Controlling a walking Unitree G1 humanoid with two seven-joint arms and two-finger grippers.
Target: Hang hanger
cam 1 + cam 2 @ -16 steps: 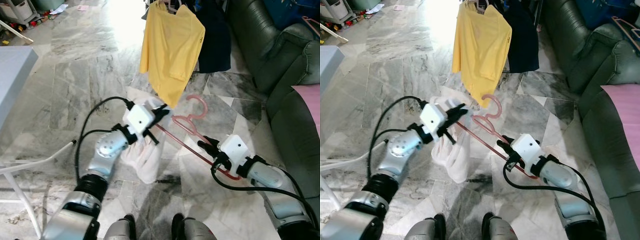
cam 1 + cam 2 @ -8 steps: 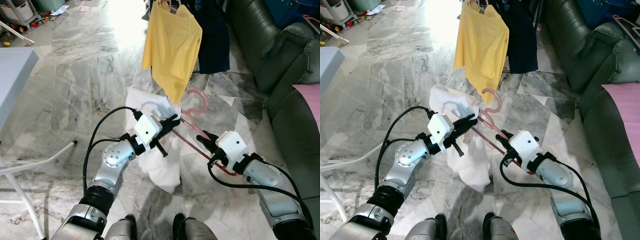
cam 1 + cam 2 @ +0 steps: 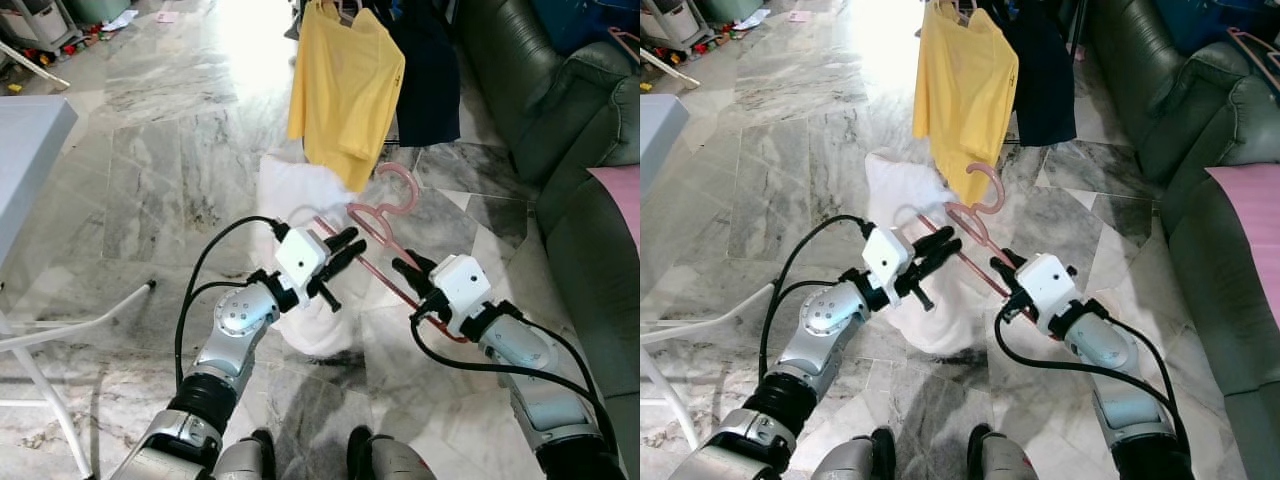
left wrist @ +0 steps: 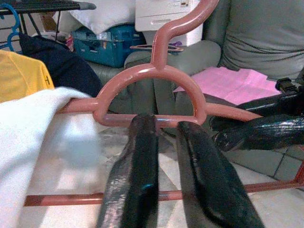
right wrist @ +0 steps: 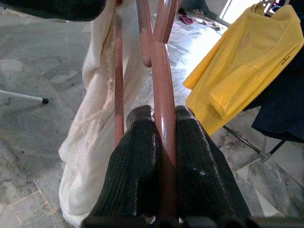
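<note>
My two head cams look forward and down from above at my arms and the marble floor (image 3: pixel 150 150), right eye shifted a bit sideways, so both share nearly the same scene. My left wrist cam sits super close behind my left gripper (image 4: pixel 164 142), facing along it toward the green sofa (image 4: pixel 256 33). My right wrist cam looks along my right gripper (image 5: pixel 164 137) toward the yellow shirt (image 5: pixel 237 71), which the head cams catch too.

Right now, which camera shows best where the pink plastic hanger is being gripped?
The right wrist view: the right gripper has its jaws clamped on the pink plastic hanger bar. The left wrist view shows the hanger's neck. The head views show the whole hanger, small, between both arms, carrying a white cloth.
</note>
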